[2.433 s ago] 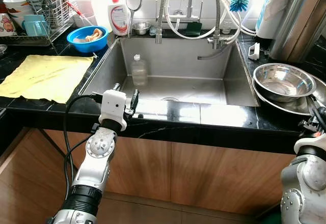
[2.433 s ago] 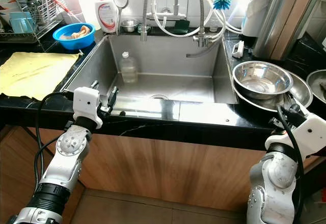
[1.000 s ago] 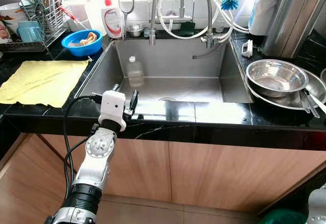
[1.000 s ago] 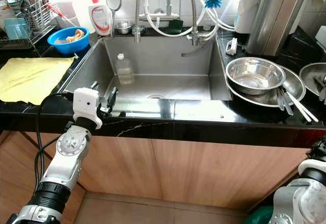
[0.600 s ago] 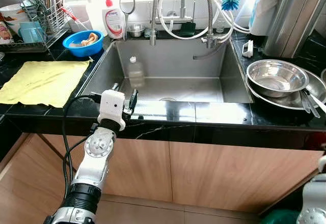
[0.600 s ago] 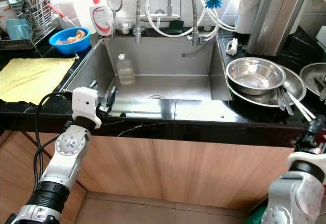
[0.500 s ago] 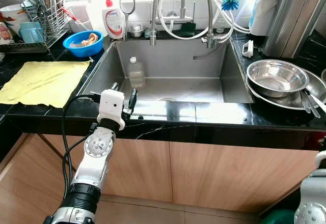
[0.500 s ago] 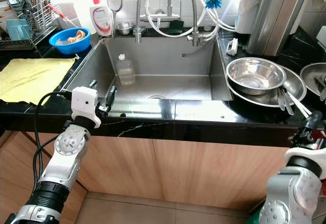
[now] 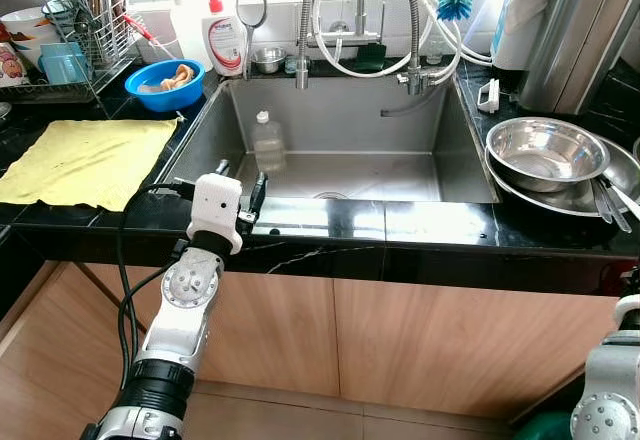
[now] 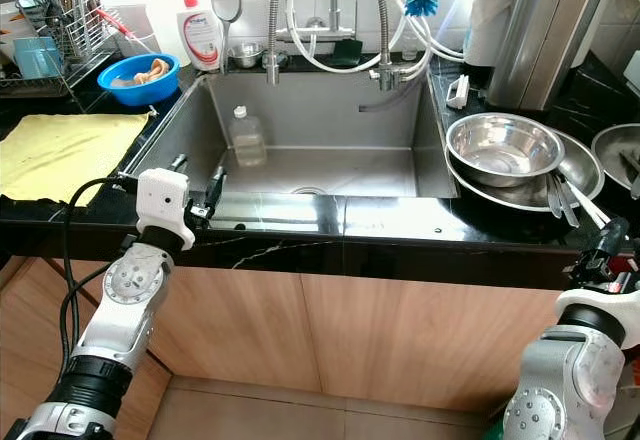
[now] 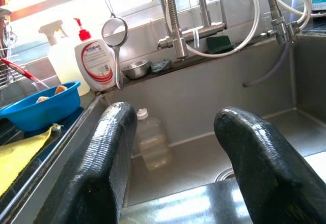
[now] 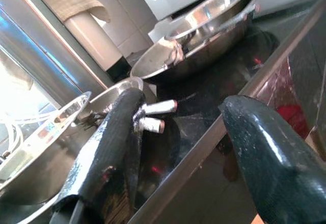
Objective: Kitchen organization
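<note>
Left eye view: my left gripper (image 9: 240,173) raised on its bent silver arm over the front edge of the sink (image 9: 225,120), fingers parted, nothing between them. A clear plastic bottle (image 9: 268,141) stands upright in the basin, by the left wall.

Right eye view: my right gripper (image 10: 606,245) low at the counter's front right corner, near the stacked steel bowls (image 10: 505,150).

Left wrist view: fingers (image 11: 104,158) apart, framing the bottle.

Right wrist view: fingers (image 12: 114,140) spread, empty; two pale utensil handles (image 12: 155,116), possibly chopsticks, on the bowl rim.
</note>
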{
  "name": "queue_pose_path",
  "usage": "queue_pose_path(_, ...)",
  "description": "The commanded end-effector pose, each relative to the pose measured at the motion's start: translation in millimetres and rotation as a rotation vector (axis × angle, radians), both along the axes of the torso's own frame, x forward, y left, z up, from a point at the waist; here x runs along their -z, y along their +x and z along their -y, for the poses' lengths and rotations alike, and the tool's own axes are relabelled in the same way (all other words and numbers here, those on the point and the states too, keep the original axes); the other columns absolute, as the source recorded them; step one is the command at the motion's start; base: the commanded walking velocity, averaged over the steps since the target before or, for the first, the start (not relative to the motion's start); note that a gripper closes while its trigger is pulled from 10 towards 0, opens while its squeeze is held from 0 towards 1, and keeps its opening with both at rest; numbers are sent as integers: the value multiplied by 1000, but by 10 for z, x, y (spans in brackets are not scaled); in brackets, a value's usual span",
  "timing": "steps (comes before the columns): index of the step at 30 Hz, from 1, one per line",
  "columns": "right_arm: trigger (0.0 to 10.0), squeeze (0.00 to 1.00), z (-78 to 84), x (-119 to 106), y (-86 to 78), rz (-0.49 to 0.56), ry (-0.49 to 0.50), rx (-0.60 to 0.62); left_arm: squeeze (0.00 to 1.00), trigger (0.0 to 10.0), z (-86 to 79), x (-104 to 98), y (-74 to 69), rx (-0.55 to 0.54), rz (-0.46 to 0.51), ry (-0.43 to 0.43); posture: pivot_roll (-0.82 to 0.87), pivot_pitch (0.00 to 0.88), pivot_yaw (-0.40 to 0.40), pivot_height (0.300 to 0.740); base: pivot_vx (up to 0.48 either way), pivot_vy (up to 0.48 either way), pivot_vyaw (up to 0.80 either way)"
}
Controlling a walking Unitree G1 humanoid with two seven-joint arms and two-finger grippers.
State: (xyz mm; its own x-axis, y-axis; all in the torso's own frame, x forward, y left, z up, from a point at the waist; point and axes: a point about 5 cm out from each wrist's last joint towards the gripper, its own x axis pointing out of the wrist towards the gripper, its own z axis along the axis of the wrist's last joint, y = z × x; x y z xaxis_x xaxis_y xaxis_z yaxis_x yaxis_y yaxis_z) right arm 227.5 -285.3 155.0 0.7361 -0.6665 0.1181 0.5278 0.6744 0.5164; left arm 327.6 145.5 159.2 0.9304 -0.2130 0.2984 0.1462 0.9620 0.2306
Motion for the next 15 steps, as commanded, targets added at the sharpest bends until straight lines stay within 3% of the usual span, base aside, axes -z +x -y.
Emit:
queue_pose_path(1, 10000, 0, -5, 25, 38, 8, 20, -7, 0, 10000, -31, -25, -15, 2, 7, 24, -67, 0, 83, 720, 0, 0, 0)
queue_pose_path(15, 10000, 0, 73, -14, 134, 42, -27, -13, 0, 10000, 22, 13, -62, 18, 8, 38, -55, 0, 79, 720, 0, 0, 0)
